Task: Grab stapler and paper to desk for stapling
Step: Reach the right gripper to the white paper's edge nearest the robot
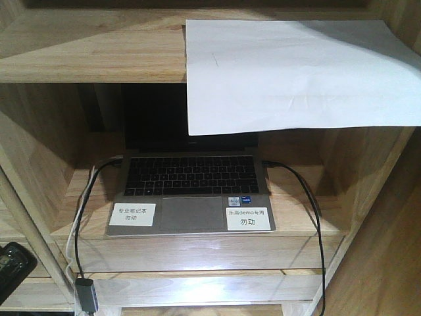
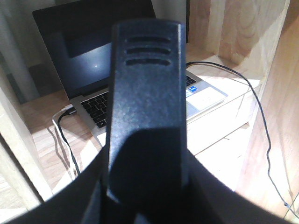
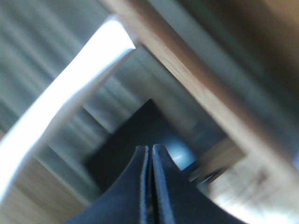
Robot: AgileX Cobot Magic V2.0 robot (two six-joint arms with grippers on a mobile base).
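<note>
The stapler [image 2: 145, 93], black with three slots near its far end, fills the middle of the left wrist view. My left gripper [image 2: 147, 186] is shut on its near end, with dark fingers on both sides. The paper [image 1: 296, 72], a white sheet, lies on the upper shelf board and hangs over its front edge above the laptop. In the blurred right wrist view the paper [image 3: 70, 88] shows as a bright band at upper left. My right gripper [image 3: 150, 149] is shut with nothing between its fingers. The desk is out of view.
An open laptop [image 1: 191, 187] with two white labels sits on the lower shelf board [image 1: 197, 250] of a light-wood shelf unit. Black cables [image 1: 309, 210] run from both sides of it. A black object [image 1: 13, 266] shows at the lower left edge.
</note>
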